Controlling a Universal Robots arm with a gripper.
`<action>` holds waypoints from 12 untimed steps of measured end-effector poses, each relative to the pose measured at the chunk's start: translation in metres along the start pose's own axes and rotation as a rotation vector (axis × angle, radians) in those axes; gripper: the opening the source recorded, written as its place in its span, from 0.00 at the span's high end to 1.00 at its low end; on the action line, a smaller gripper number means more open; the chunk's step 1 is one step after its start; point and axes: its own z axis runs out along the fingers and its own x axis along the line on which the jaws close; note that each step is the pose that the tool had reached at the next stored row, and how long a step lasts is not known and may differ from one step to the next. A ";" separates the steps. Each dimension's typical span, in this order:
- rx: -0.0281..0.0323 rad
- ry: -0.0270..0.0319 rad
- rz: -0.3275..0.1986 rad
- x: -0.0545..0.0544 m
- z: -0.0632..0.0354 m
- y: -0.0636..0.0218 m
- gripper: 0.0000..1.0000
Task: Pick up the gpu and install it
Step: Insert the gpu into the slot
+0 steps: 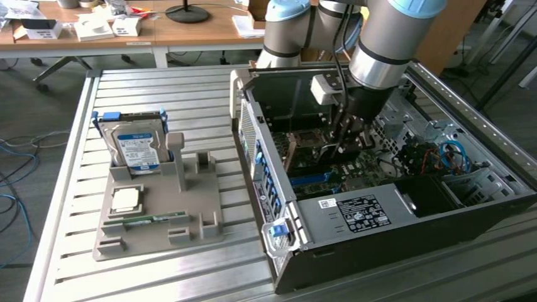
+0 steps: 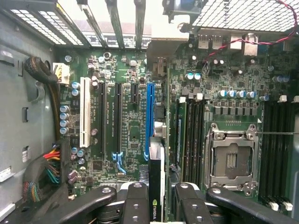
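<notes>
The gpu (image 2: 155,186) shows edge-on in the wrist view, a dark thin card with a green logo, clamped between my two black fingers (image 2: 136,205). My gripper (image 2: 159,207) is shut on it. The card hangs just beside the long blue slot (image 2: 149,119) of the motherboard (image 2: 131,140), roughly in line with it and still above the board. In the exterior view my gripper (image 1: 340,141) reaches down into the open computer case (image 1: 336,207), over the motherboard's middle.
Left of the case, a grey holder (image 1: 155,236) carries a hard drive (image 1: 134,148), a square processor (image 1: 126,199) and a green memory stick (image 1: 156,218). Inside the case are cable bundles (image 2: 44,168), a processor socket (image 2: 231,158) and the rear slot covers (image 2: 114,23).
</notes>
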 end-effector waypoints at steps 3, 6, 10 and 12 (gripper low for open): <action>0.0000 0.0001 0.000 0.002 -0.0001 0.0001 0.74; 0.0000 0.0001 0.000 0.004 -0.0002 0.0003 0.74; 0.0000 0.0001 0.000 0.006 -0.0004 0.0004 0.74; 0.0000 0.0001 0.000 0.006 -0.0004 0.0007 0.74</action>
